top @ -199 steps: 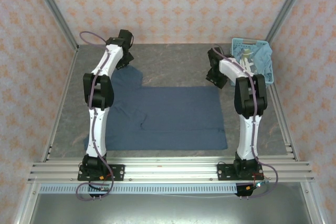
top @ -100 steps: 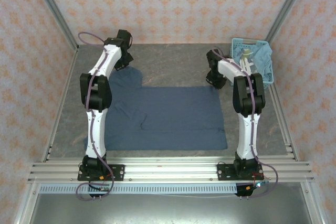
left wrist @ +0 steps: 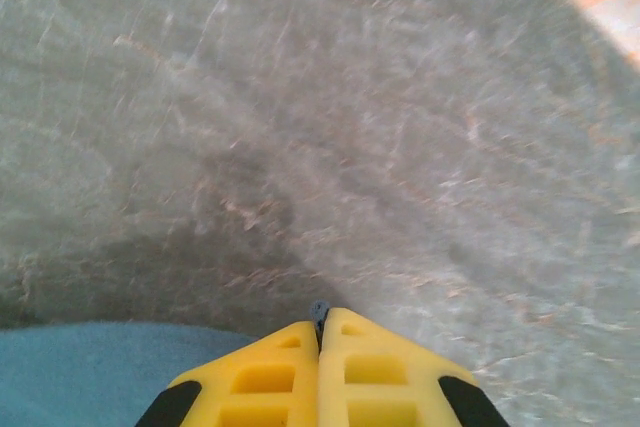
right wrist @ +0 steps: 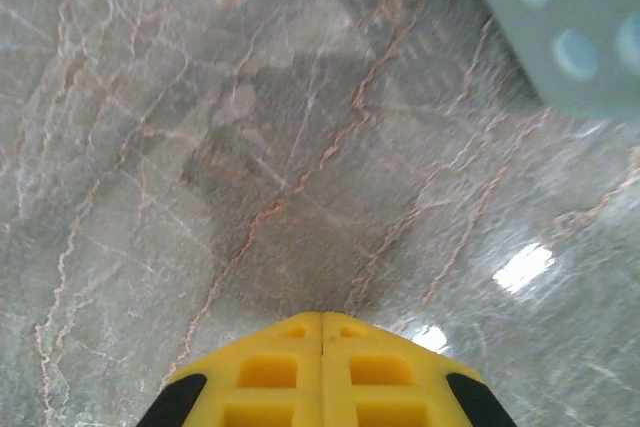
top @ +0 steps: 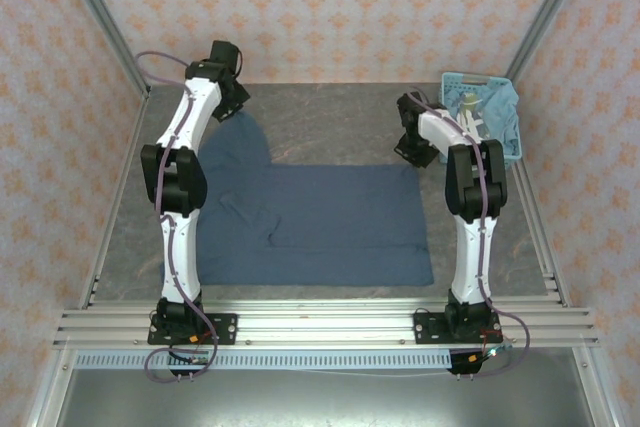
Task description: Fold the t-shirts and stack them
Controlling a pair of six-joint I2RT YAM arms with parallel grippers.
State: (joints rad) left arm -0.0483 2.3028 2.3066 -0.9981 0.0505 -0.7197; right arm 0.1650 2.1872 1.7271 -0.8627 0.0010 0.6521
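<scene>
Working on the slate-blue t-shirt (top: 330,222), lying spread flat across the middle of the tabletop (top: 340,117), apparently with the hem toward the right and one sleeve (top: 243,142) reaching off to the far left.

Pinching that sleeve's tip with the left tool (left wrist: 320,319): fingers pressed together, a dark sliver of cloth caught at the seam between them, more blue cloth trailing at the near left of the wrist view.

Holding the right tool (right wrist: 321,319) fully closed as well, fingers meeting with nothing seen between them. Hanging over bare tabletop by the shirt's far right corner, close to the light-blue basket (top: 455,80) carrying the lighter teal shirts (top: 497,107) at the far right.

Judging the step as squaring the shirt up ahead of the first fold. Doing it well:
- drawing the sleeve out low and gently, just until the wrinkles near the shoulder are flattening, not dragging the whole body off line
- doubting the right grip, no cloth showing there; opening and settling onto the hem corner before any lift
- raising both far points together and level, then carrying the far edge over toward the near edge so the edges are matching
- steering clear of the basket wall on the right
</scene>
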